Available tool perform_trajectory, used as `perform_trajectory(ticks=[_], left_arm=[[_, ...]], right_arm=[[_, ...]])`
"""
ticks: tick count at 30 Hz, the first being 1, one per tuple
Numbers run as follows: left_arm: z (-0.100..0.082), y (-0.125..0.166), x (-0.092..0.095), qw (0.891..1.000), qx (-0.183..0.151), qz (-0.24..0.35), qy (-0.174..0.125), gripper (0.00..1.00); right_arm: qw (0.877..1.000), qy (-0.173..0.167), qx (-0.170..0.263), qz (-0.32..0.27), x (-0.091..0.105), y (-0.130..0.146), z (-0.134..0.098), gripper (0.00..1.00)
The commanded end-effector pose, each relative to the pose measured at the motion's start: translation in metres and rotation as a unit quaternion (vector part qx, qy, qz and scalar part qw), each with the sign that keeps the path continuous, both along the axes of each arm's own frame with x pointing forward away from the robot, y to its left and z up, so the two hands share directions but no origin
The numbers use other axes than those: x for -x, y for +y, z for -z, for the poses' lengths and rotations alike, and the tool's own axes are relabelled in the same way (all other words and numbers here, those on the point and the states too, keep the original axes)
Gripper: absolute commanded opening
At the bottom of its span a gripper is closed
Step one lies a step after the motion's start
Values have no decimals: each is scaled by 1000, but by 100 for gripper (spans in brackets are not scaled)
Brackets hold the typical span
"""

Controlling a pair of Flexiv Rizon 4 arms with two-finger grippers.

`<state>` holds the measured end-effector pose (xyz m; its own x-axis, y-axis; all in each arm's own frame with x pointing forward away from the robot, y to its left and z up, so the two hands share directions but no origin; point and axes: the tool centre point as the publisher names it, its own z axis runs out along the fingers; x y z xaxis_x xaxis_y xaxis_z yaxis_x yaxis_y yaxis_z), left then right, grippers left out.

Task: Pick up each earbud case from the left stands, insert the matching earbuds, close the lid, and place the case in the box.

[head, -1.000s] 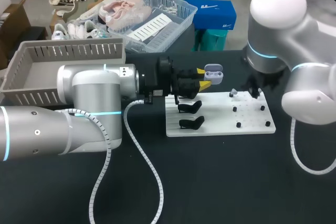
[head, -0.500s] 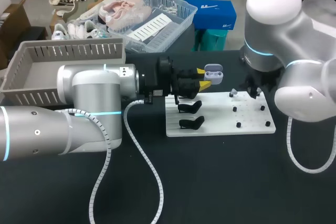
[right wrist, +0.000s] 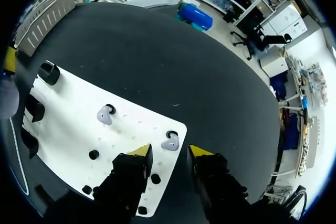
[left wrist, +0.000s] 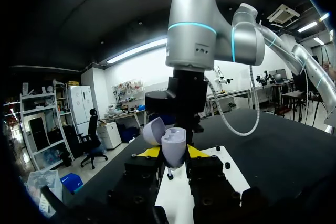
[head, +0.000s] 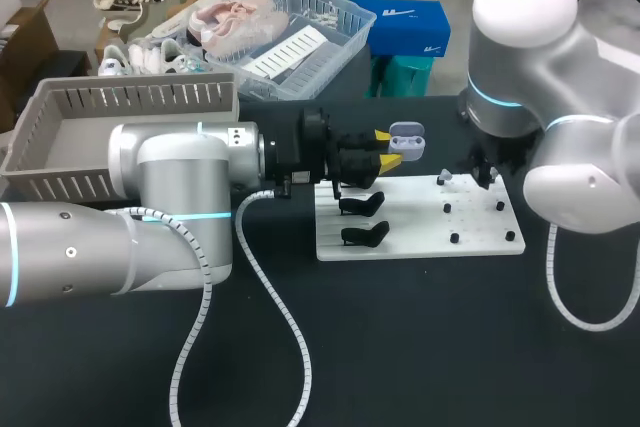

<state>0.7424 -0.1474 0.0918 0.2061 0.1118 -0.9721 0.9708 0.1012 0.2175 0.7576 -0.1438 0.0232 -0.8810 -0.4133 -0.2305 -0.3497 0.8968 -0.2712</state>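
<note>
fingers spread, apparently hovering over an earbud

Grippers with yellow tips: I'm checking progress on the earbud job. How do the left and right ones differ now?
The left gripper is shut on the pale grey earbud case, whose lid is open; the right gripper is open and holds nothing. The left gripper points level across the table; the right gripper points down at the white plastic board, over a small grey earbud near its corner. Both have black fingers.
</note>
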Motion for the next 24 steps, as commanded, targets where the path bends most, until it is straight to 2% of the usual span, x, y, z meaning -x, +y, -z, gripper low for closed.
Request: perform_trajectory(ticks=[1, 24], left_arm=[[1, 0, 1, 1000, 1, -2, -1, 0], [1, 0, 1, 1000, 1, -2, -1, 0]], right_arm=[[1000, 3, 0, -1, -5, 0, 2, 39], [1000, 7, -9, -1, -8, -2, 7, 26]])
